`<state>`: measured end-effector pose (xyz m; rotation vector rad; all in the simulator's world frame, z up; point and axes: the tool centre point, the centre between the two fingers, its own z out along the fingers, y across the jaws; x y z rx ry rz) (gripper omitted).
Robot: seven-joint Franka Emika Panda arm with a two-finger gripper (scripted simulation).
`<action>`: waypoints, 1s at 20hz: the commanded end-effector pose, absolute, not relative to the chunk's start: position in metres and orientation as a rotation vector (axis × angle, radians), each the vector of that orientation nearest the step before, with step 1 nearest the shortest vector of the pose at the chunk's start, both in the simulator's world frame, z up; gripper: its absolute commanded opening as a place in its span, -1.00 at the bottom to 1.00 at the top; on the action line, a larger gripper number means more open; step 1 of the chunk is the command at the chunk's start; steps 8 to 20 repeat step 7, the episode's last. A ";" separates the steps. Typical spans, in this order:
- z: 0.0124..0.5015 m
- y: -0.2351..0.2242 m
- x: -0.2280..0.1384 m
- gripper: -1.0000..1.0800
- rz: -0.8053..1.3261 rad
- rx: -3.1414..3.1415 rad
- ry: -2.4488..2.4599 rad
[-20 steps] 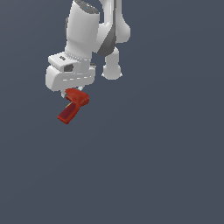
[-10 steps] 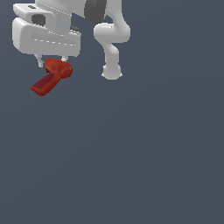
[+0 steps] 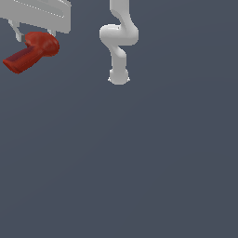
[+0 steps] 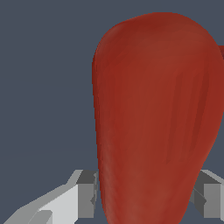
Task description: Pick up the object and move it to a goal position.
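We have the red drill [image 3: 37, 46] pinched between the fingers of our gripper [image 3: 35, 35], whose pads press on either side of its rounded body in the wrist view, the darker handle angling down and away from the arm's base [image 3: 118, 76]. So the pick-up looks done, with the drill hanging clear of the floor. No goal marker shows, so we cannot judge how much carrying remains.

you have bare grey floor [image 3: 139, 162] all around below and toward the exterior view's right. only the arm's own white base column [image 3: 118, 51] stands there, well apart from your gripper [image 3: 35, 35] holding the drill [image 3: 35, 49].
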<state>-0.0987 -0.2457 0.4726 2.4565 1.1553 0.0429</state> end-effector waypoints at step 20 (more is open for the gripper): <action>0.496 -0.254 -0.102 -1.00 0.045 2.453 1.153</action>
